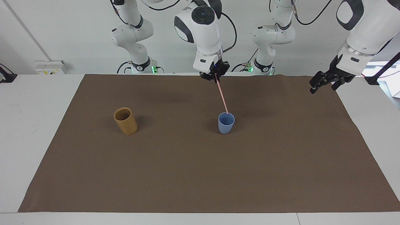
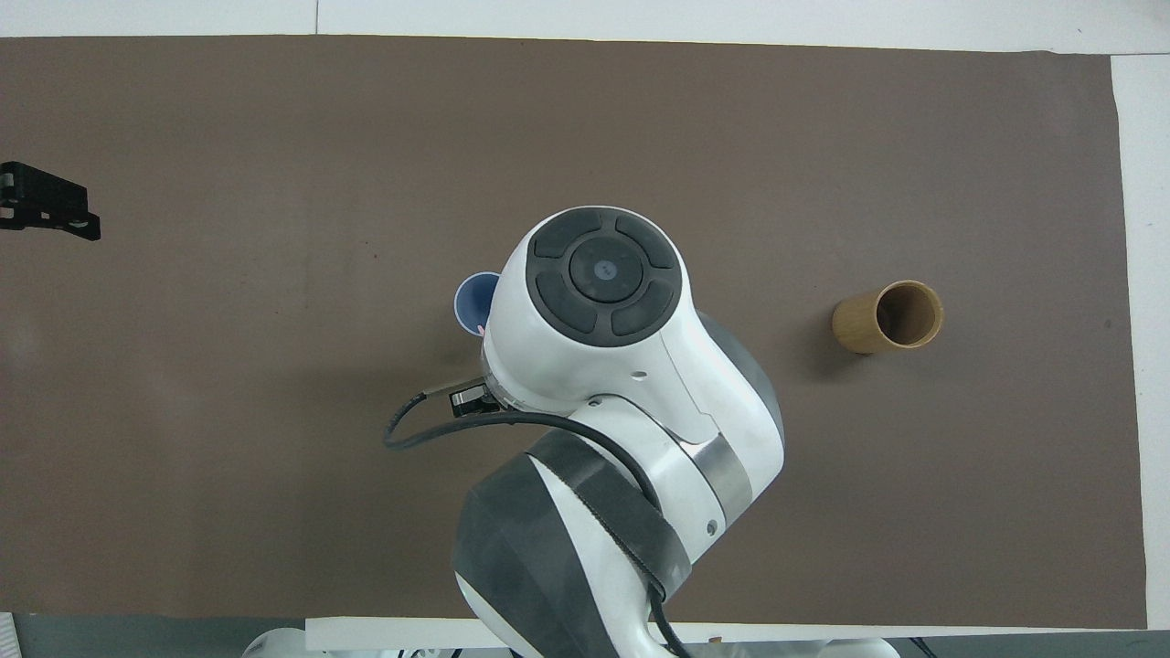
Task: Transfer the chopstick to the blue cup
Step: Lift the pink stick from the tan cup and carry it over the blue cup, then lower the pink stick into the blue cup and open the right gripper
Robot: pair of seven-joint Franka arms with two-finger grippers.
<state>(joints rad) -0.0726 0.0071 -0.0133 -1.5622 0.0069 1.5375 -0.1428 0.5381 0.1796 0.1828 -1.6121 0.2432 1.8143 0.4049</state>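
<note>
Right hand (image 1: 216, 78), clamped on the tilted chopstick (image 1: 222, 97), hangs over the blue cup (image 1: 226, 123).

Two glossy white robot arms with rounded segments, dark grey joint bands and round charcoal caps split into raised pads. Black cables loop along them. Each ends in a small black tool: right tool (image 1: 215, 77), left tool (image 1: 323, 82).
</note>
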